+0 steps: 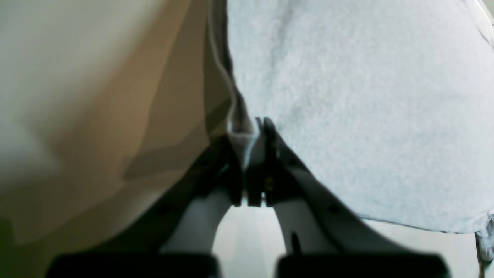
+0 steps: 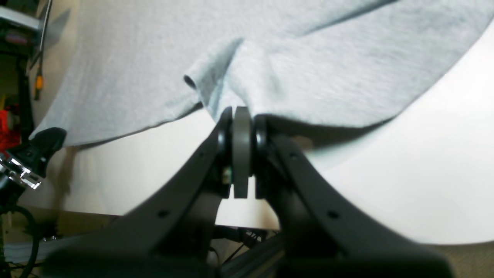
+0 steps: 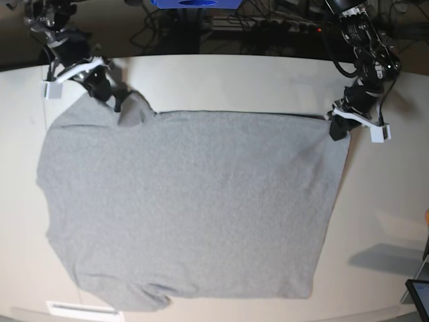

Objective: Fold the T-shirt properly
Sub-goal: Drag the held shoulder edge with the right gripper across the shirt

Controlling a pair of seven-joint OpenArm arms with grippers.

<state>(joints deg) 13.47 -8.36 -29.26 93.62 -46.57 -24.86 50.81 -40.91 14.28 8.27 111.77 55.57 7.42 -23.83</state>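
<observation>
Pale desk [image 3: 221, 77] surface fills the base view, with cables and dark equipment along the top edge. T-shirt [image 3: 188, 208], heather-grey with its plain side up, lies spread flat over the centre and lower part of the frame. Right tool [image 3: 115, 102], at upper left, is closed tight on a bunched corner of the cloth. Left tool [image 3: 337, 127], at upper right, is closed tight on the opposite corner, clamping the hem edge between its pads.
</observation>
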